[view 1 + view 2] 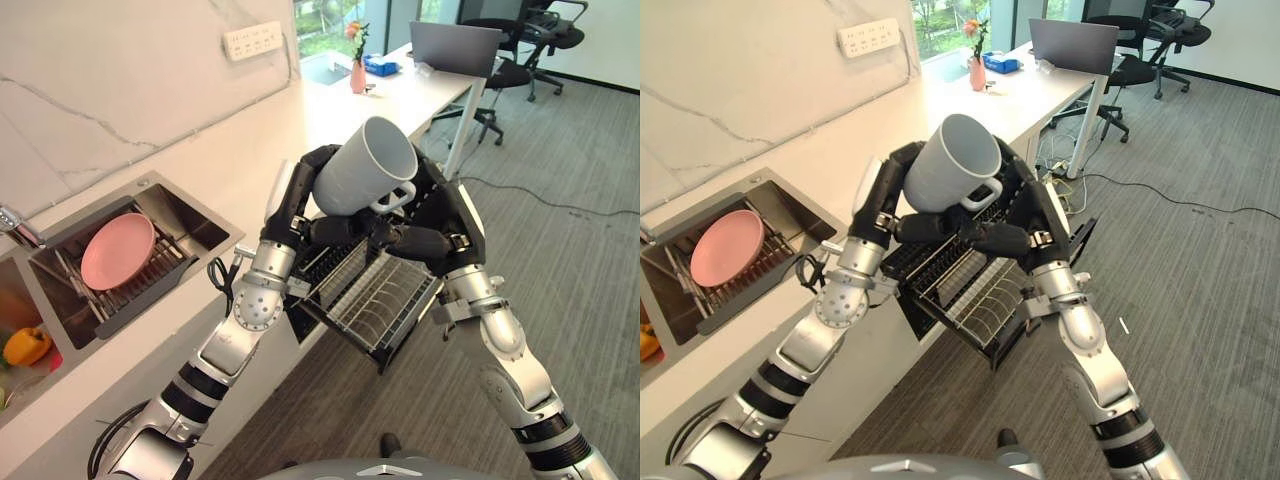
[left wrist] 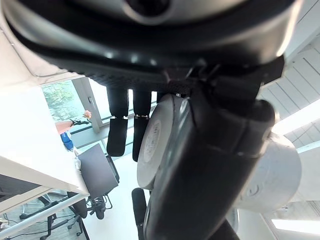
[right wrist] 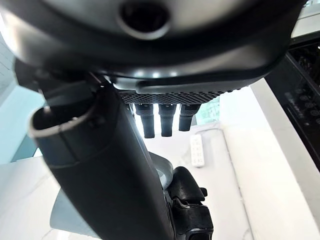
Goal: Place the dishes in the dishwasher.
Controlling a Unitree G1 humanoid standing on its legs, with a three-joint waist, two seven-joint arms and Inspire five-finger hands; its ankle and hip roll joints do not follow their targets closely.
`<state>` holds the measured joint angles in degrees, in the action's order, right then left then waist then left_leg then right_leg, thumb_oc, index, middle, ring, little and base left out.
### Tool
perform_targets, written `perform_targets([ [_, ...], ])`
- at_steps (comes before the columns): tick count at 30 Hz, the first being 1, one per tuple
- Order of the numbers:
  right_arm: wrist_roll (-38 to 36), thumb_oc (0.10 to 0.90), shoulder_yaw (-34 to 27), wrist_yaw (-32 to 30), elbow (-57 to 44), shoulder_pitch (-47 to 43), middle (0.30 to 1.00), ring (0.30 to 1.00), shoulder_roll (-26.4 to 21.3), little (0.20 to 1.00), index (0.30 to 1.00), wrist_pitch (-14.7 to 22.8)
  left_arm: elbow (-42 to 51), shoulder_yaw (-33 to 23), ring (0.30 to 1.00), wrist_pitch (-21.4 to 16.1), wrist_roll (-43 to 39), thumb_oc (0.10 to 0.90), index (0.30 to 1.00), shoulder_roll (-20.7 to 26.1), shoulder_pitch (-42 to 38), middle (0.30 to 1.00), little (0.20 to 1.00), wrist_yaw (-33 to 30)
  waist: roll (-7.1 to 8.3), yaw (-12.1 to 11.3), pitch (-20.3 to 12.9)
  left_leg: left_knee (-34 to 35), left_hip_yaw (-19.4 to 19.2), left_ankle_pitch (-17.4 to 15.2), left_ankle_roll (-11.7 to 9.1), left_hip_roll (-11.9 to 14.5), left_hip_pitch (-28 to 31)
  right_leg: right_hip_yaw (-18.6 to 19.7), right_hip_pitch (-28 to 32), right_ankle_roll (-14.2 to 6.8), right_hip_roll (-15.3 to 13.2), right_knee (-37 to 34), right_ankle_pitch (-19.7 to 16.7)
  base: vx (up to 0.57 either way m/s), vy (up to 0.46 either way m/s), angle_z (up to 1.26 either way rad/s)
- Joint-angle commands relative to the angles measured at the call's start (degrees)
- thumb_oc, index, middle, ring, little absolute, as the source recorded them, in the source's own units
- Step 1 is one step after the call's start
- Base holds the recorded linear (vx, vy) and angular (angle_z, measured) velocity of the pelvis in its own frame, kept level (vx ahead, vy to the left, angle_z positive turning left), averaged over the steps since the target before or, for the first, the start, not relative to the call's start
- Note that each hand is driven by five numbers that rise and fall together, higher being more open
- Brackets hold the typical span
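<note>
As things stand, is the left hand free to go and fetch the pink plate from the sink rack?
Probably not yet. The left hand is curled against the grey mug, held beside the open right hand above the pulled-out dishwasher rack. The pink plate sits unobstructed in the sink, so the mug must go first.

Two silver-grey jointed metal arms with rounded elbow housings, black ribbed bands near the shoulders and small screws in the casings. Dark plastic left hand (image 1: pixel 296 205) and matching right hand (image 1: pixel 437 222), segmented black fingers (image 2: pixel 118 131), textured palm pads.
</note>
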<state>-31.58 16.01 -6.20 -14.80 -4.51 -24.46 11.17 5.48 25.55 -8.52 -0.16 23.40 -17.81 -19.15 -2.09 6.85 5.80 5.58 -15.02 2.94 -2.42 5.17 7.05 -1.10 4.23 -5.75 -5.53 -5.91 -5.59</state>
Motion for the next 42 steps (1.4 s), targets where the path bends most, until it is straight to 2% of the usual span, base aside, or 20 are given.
perform_targets([
  [1, -1.4, 0.8, -2.3, 1.2, -6.7, -8.2, 0.9, 0.9, 4.7, 0.9, 0.9, 5.8, 0.9, 4.5, 0.3, -5.5, 5.0, 0.4, 0.3, 0.7, -5.2, 0.3, 0.3, 5.3, 2.0, -0.4, -1.1, -0.6, 0.9, -5.4, -2.3, 1.5, 2.6, -2.4, 4.0, -3.2, -0.7, 0.9, 7.7, 0.0, -0.004, 0.04],
  [14, -4.8, 0.8, -0.6, 4.0, -6.0, -8.6, 0.9, 0.9, 3.1, 0.9, 0.9, 5.1, -0.6, 6.7, 0.3, -6.2, 5.8, 0.4, 0.3, 1.6, -2.9, 0.3, 0.3, 8.0, 2.44, -1.0, -1.0, -0.6, 1.4, -5.2, -2.6, 1.6, 2.4, -3.2, 4.1, -3.3, -0.7, 0.9, 7.6, 0.0, 0.0, 0.01],
  [16, -10.0, 0.8, -0.1, 7.2, -5.6, -8.4, 0.9, 0.9, 2.9, 0.9, 0.9, 4.7, -0.1, 7.1, 0.3, -6.6, 3.0, 0.4, 0.3, 1.9, -2.4, 0.3, 0.3, 9.8, 2.6, -1.5, -1.0, -0.6, 1.9, -5.1, -2.8, 1.7, 2.2, -3.8, 4.3, -3.3, -0.8, 0.9, 7.6, 0.0, -0.001, 0.03],
  [26, -17.8, 0.8, 0.9, 12.8, -4.6, -8.4, 0.9, 0.9, 3.3, 0.9, 0.9, 3.1, -1.0, 7.6, 0.3, -6.6, -2.1, 0.4, 0.3, 2.0, -1.4, 0.3, 0.3, 14.4, 2.57, -1.7, -1.2, -0.6, 2.1, -5.0, -3.1, 1.8, 2.3, -4.7, 4.6, -3.1, -0.7, 0.9, 7.7, 0.0, 0.0, 0.06],
  [34, -19.9, 0.8, -0.1, 14.1, -4.1, -7.4, 0.9, 0.9, 4.6, 0.9, 0.9, 2.8, -2.7, 7.3, 0.3, -6.0, -3.9, 0.4, 0.3, 1.8, 0.2, 0.3, 0.3, 16.7, 2.44, -1.9, -1.3, -0.6, 2.4, -4.7, -3.2, 1.9, 2.4, -5.1, 4.9, -3.0, -0.6, 0.9, 7.8, 0.0, 0.0, 0.0],
  [35, -19.3, 0.773, -0.5, 13.8, -4.0, -7.0, 0.86, 0.86, 4.6, 0.86, 0.86, 2.6, -2.5, 7.2, 0.3, -6.1, -3.8, 0.4, 0.3, 2.0, 0.1, 0.3, 0.3, 17.0, 2.41, -1.8, -1.3, -0.6, 2.4, -4.7, -3.2, 2.0, 2.4, -5.1, 4.9, -3.0, -0.6, 0.9, 7.9, 0.0, 0.0, 0.0],
  [36, -19.3, 0.773, -0.5, 13.8, -4.0, -7.0, 0.86, 0.86, 4.6, 0.86, 0.86, 2.6, -2.5, 7.2, 0.3, -6.1, -3.8, 0.4, 0.3, 2.0, 0.1, 0.3, 0.3, 17.0, 2.41, -1.8, -1.3, -0.6, 2.4, -4.7, -3.2, 2.0, 2.4, -5.1, 4.9, -3.0, -0.6, 0.9, 7.9, 0.0, 0.0, 0.0],
  [37, -19.2, 0.435, -0.5, 13.7, -4.1, -7.0, 0.352, 0.352, 4.6, 0.352, 0.352, 2.6, -2.5, 7.2, 0.3, -6.0, -3.9, 0.4, 0.3, 2.0, 0.1, 0.3, 0.3, 17.0, 2.42, -1.8, -1.3, -0.6, 2.4, -4.7, -3.2, 2.0, 2.4, -5.1, 4.9, -3.0, -0.6, 0.9, 7.9, 0.0, 0.0, 0.0],
  [38, -17.0, 0.4, -0.9, 12.8, -3.7, -6.7, 0.3, 0.3, 4.2, 0.3, 0.3, 3.1, -2.5, 7.1, 0.3, -6.2, -3.6, 0.4, 0.3, 2.2, 0.2, 0.3, 0.3, 16.8, 2.37, -1.8, -1.3, -0.6, 2.4, -4.7, -3.3, 2.0, 2.4, -5.1, 4.9, -3.0, -0.6, 0.9, 7.9, 0.0, 0.0, 0.0],
  [42, -14.5, 0.4, -2.0, 11.6, -3.8, -5.6, 0.3, 0.3, 4.3, 0.3, 0.3, 3.1, -2.5, 7.1, 0.3, -6.2, -3.8, 0.4, 0.3, 2.1, 0.4, 0.3, 0.3, 16.8, 2.24, -1.6, -1.3, -0.6, 2.4, -4.7, -3.4, 2.1, 2.4, -5.2, 5.0, -2.9, -0.5, 0.9, 7.9, 0.0, 0.0, 0.0],
])
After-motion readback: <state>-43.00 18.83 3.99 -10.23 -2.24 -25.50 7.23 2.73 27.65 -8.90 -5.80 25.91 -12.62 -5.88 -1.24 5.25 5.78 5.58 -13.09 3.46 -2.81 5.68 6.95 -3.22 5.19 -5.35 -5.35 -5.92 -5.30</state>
